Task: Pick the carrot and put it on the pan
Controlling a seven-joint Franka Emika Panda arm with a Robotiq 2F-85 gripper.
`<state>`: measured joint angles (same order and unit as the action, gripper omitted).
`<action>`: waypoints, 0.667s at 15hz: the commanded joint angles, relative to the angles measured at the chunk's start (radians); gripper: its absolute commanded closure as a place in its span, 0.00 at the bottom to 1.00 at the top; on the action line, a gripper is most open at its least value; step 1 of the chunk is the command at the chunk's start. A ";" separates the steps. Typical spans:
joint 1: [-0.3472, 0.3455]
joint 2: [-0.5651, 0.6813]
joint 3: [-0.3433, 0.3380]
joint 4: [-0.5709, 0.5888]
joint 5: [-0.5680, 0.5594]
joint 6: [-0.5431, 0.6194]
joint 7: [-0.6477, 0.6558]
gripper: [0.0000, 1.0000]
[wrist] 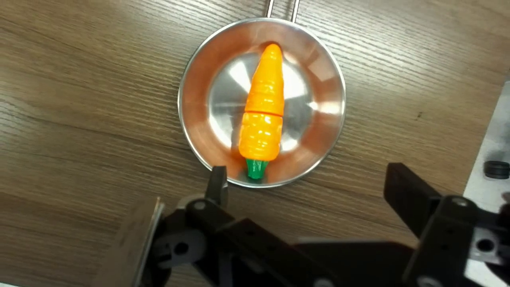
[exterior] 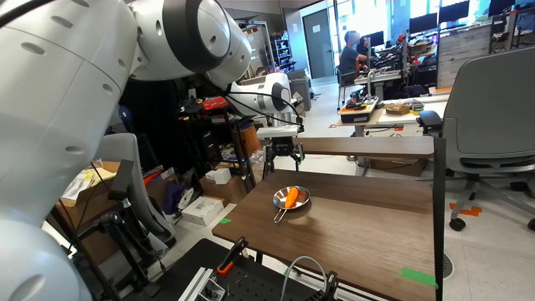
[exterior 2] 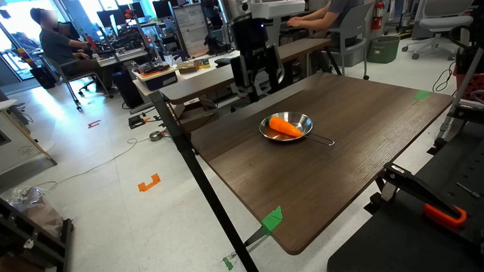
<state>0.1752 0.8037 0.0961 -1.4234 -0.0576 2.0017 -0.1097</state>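
The bright orange carrot (exterior: 291, 197) with a green stem lies inside the silver pan (exterior: 280, 199) on the brown table. In an exterior view the carrot (exterior 2: 284, 127) lies across the pan (exterior 2: 304, 121), its tip towards the wire handle. In the wrist view the carrot (wrist: 263, 115) has its stem end nearest the gripper, and the pan (wrist: 307, 85) shows almost whole; part of its handle is cut off. My gripper (wrist: 306, 169) is open with nothing between its fingers. In both exterior views the gripper (exterior: 285, 166) (exterior 2: 261, 84) hangs above the table's far side, apart from the pan.
The brown table (exterior: 359, 234) has a raised shelf (exterior: 368, 145) along its far side and a dark upright post (exterior: 439, 209) at one end. A black clamp (exterior 2: 419, 185) with an orange handle is at the near edge. Green tape (exterior 2: 273, 219) marks a corner.
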 commanded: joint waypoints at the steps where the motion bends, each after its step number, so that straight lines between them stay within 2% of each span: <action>1: 0.003 -0.055 -0.004 -0.075 -0.020 0.037 0.014 0.00; 10: 0.000 -0.078 -0.010 -0.115 -0.035 0.049 0.019 0.00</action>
<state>0.1748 0.7601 0.0905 -1.4947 -0.0737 2.0250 -0.1028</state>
